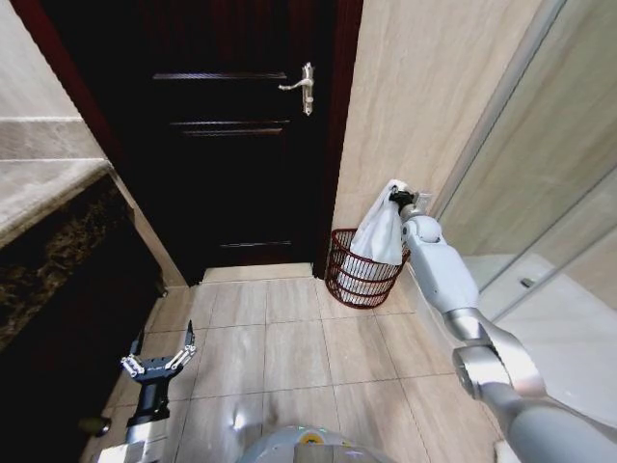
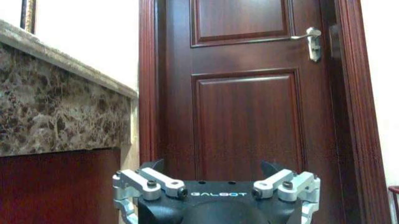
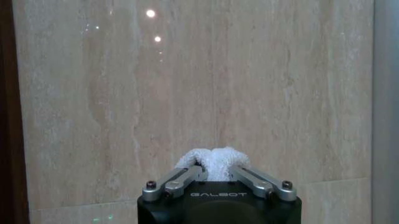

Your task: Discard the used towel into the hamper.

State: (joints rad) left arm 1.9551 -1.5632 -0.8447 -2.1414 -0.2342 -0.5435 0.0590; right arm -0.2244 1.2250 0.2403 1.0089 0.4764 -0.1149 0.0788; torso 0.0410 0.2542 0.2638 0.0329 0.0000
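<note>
Gripping white towel [image 1: 379, 236]: right gripper [image 1: 397, 198] pinched | over red-brown wire hamper [image 1: 359, 280] | left gripper [image 1: 160, 361] spread, empty

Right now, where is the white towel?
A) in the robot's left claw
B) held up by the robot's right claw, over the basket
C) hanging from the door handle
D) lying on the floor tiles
B: the right claw is shut on the white towel, which hangs down over the red-brown wire hamper by the wall.
</note>
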